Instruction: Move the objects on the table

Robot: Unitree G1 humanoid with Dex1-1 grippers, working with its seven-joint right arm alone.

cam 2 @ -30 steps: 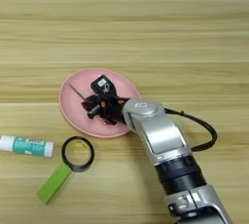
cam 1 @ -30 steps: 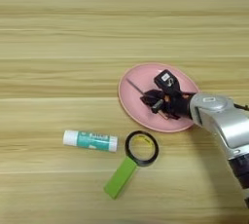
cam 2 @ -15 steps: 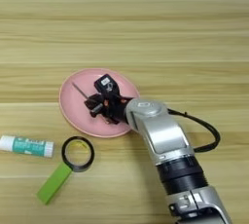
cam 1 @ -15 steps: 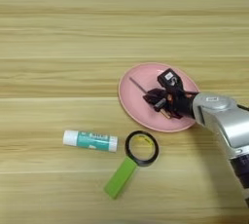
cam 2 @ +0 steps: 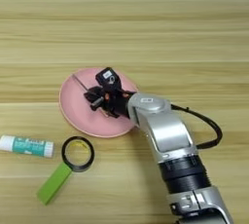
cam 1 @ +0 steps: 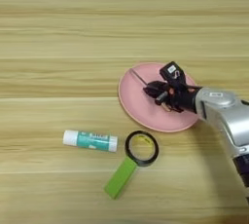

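The right gripper (cam 2: 97, 99) hangs low over the pink plate (cam 1: 133, 108), its two black fingers closed around the orange handle of the screwdriver (cam 1: 146, 84); the thin metal shaft pokes out toward the plate's far-left rim, and whether its tip touches the plate cannot be told; the silver forearm (cam 2: 163, 135) runs back toward the table's near right corner, a black cable (cam 2: 204, 121) looping beside it.

The plate sits right of the middle of the table (cam 1: 58, 23); just off its near-left rim lies a roll of black tape with a green block touching it, the block pointing toward the near edge; left of the tape, apart from it, the glue stick (cam 1: 90, 140) lies on its side, white cap toward the table's left edge.

By appearance the screwdriver is light and stiff; the handle is the sound place to hold it, since the slim shaft would likely slip or pivot between the fingers; held near one end, it may swing if the grip is loose. The glue stick looks light, rigid and smooth, and apt to roll; a hold across the middle of its barrel would suit it best.
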